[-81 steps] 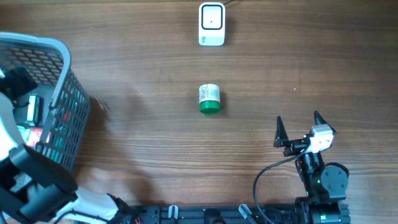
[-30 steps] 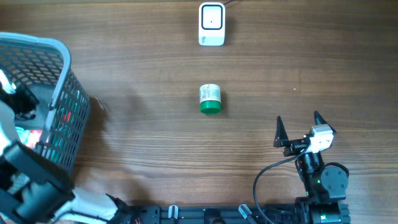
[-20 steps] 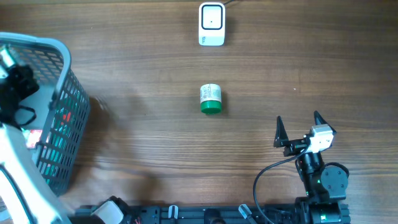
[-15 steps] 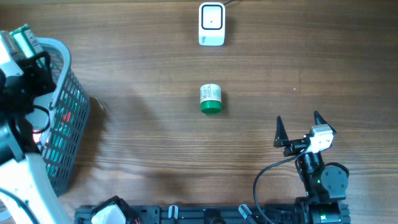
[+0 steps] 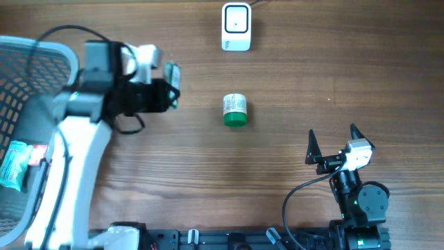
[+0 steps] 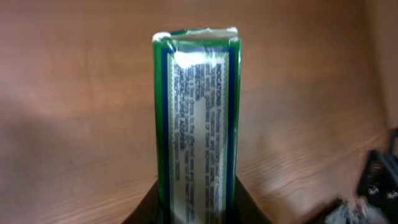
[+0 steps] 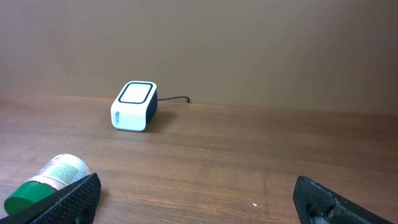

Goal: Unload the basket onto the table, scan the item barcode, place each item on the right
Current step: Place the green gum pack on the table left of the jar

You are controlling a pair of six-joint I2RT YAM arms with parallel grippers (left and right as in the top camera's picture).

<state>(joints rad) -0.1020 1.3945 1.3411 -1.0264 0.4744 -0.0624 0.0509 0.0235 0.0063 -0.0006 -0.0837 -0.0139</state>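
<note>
At 10 o'clock over the bench [image 5: 312, 69], L pincer [image 5: 168, 90] is clamped on a green carton [image 6: 196, 118], printed side facing wrist cam. Scanner [image 5: 236, 27] sits at 12, w/ a green-capped bottle [image 5: 234, 110] lying near centre. R pincer [image 5: 334, 144] at 4 o'clock gapes wide, empty.

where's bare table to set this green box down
Bare wood between the scanner and the bottle, and the wide stretch right of both. Crowded on the left around the basket and the left gripper.
</note>
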